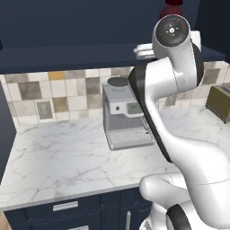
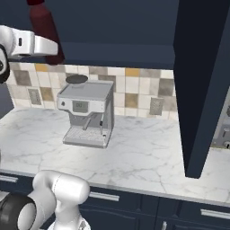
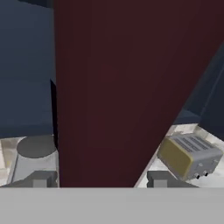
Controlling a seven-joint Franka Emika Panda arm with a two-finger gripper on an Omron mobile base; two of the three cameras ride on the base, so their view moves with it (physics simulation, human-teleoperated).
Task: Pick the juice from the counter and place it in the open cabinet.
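The juice (image 3: 131,87), a dark maroon bottle, is tilted between the two dark fingertips (image 3: 39,179) of my gripper (image 3: 99,179), which is shut on it. From the right base, the juice (image 2: 42,22) slants up past the white hand, and my gripper (image 2: 53,48) holds its lower part level with the front edge of the open cabinet's bottom shelf (image 2: 121,56). From the left base, the top of the juice (image 1: 173,9) pokes up behind the arm's wrist joint, before the open cabinet's dark interior (image 1: 67,22). The island counter is out of view.
A silver coffee machine (image 1: 126,114) (image 2: 85,112) stands below on a marble worktop (image 1: 58,157) backed by mosaic tiles. A yellow toaster (image 1: 220,101) (image 3: 188,157) sits to the right. The cabinet's open navy door (image 2: 202,81) hangs down on the right.
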